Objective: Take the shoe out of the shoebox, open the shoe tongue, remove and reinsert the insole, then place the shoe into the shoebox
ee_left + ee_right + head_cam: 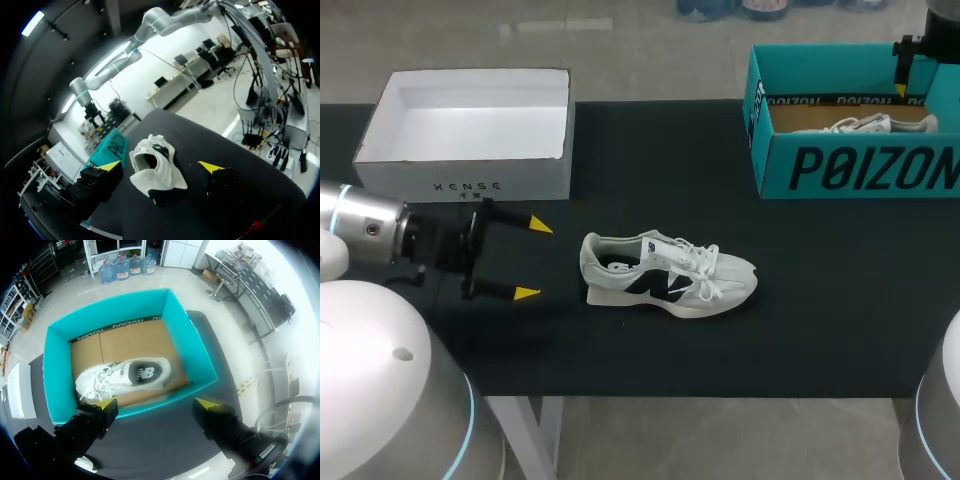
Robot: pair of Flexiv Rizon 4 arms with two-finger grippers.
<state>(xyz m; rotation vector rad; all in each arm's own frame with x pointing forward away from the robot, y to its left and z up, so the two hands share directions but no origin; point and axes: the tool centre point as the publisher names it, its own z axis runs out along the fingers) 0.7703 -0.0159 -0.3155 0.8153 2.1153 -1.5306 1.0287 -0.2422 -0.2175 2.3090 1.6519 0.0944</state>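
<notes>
Shoe (pixel 668 275) lies on worktop (pixel 820 320), out of box, heel twd my L hand (pixel 533 260), spread wide, lined up prob. to steady it. R hand (pixel 157 404), spread too, hangs over teal shoebox (pixel 56 370) holding 2nd shoe (pixel 122 376).

Silver arm (pixel 360 225), black yellow-tipped tool (pixel 533 260)

Shoe (pixel 668 275) front-left of shoebox (pixel 860 168); second shoe (pixel 855 124) inside.
</notes>
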